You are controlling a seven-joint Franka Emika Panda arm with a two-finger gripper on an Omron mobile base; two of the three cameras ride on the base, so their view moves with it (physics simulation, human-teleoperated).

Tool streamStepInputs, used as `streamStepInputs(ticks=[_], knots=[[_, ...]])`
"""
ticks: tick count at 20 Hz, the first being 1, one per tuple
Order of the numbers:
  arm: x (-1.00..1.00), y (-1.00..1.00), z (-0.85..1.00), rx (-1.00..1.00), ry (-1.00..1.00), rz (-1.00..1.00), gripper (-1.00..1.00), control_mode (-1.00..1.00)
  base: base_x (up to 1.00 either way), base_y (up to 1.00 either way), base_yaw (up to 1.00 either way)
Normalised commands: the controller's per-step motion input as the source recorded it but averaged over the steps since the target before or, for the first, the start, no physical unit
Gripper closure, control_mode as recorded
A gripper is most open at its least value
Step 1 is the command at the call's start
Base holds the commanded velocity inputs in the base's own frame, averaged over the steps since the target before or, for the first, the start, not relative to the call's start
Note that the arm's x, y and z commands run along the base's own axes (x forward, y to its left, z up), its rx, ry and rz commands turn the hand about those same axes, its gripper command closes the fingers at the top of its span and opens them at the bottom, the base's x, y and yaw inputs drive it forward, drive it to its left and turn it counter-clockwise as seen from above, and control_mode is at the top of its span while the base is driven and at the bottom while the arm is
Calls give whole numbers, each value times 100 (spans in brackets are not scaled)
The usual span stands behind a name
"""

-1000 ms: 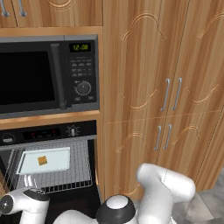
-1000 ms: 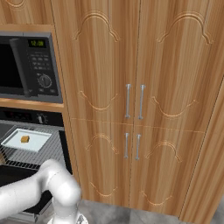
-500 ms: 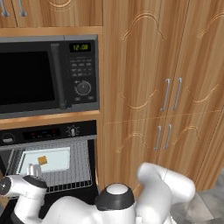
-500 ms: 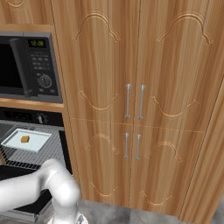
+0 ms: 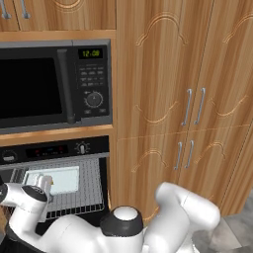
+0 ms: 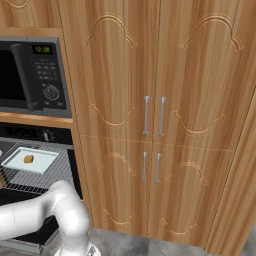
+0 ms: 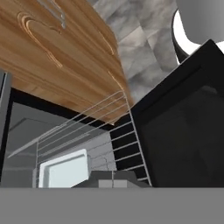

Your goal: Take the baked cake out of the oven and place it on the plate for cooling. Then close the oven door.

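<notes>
The oven [image 5: 54, 150] stands open under the microwave, its wire rack [image 5: 91, 190] pulled out. A white tray [image 6: 27, 160] lies on the rack with the small brown cake [image 6: 28, 159] on it. In the left base view my hand hides the cake. The oven door [image 7: 183, 131] hangs folded down, a black glass panel just right of the rack [image 7: 127, 144]. My gripper [image 7: 112, 180] is shut and empty, low at the rack's front edge, beside the tray [image 7: 65, 173]. The plate is out of view.
A black microwave [image 5: 49, 84] with a keypad sits above the oven. Tall wooden cabinet doors [image 6: 150, 115] with silver handles stand to the right. Grey stone floor [image 7: 144, 48] lies below. My white arm [image 6: 45, 215] crosses in front of the open door.
My hand has risen from low in front of the door up to the rack's front edge. It now covers the cake in the left base view. The gripper stays shut.
</notes>
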Motion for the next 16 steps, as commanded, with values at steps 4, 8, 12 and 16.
streamStepInputs(ticks=[4, 8, 12, 16], knots=[[2, 5, 1, 12, -8, -13, 100, -100, 0, 0, 0], [13, 9, 0, 11, -15, -9, 100, -100, 0, 0, 0], [6, 0, -8, 3, -14, -4, 100, -100, 0, 0, 0], [16, -10, -2, 0, -8, 0, 100, -100, 0, 0, 0]])
